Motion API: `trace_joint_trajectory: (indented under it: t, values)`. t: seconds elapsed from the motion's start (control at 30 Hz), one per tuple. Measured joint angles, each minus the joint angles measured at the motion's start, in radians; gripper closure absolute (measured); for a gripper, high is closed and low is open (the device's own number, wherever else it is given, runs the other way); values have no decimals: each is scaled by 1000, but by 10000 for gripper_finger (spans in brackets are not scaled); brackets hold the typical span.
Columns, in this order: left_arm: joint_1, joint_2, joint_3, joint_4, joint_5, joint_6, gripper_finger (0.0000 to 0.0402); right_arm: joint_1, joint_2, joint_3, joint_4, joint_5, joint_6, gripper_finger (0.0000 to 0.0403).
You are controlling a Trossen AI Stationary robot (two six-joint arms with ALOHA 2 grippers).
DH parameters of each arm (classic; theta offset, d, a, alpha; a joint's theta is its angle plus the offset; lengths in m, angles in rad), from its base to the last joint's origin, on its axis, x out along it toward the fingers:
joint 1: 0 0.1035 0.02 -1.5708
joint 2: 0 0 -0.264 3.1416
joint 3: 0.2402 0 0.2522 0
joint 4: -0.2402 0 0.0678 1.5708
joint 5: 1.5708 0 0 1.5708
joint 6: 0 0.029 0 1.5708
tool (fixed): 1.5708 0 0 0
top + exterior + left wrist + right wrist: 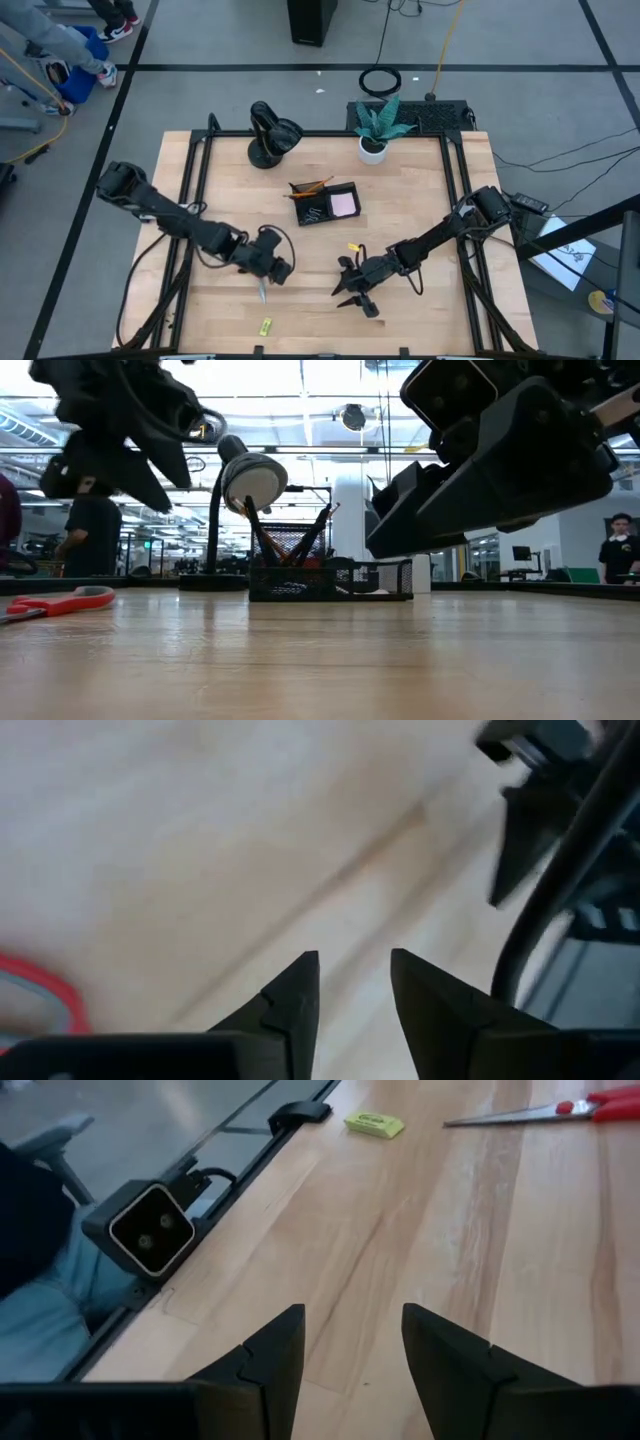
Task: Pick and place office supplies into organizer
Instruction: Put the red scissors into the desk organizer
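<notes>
Left hand (272,268) parted, empty, beside scissors (261,291) for pickup; right hand (352,290) parted, empty, waiting; organizer (324,203) mid-bench (420,200).

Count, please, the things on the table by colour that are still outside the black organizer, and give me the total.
Red: 1, the scissors, with red handles, by the left gripper.
Yellow-green: 1, the eraser-like piece near the front edge.
Yellow: 0.
Total: 2
</notes>
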Motion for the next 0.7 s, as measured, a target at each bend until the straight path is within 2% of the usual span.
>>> trace_joint_trajectory:
  t: [0.13,0.23,0.3,0.37,0.47,0.6,0.7]
  values:
    - [-36,0,0,26,-38,-15,280,-4,0,-1,-4,-8,-45,243]
    - [-58,0,0,24,-148,-66,284,-8,0,-29,65,-136,-77,243]
    - [-68,0,0,26,-193,-77,284,-8,0,-76,217,-278,-86,243]
    - [-75,0,0,26,-216,-84,284,-20,-19,-161,447,-343,-41,243]
    - [-85,0,0,27,-240,-94,284,-84,-129,-322,644,-282,1,243]
    - [-94,0,0,26,-254,-95,284,-123,-369,-517,666,-139,12,243]
    - [-91,0,0,23,-262,-74,284,-109,-502,-577,654,-71,-58,243]
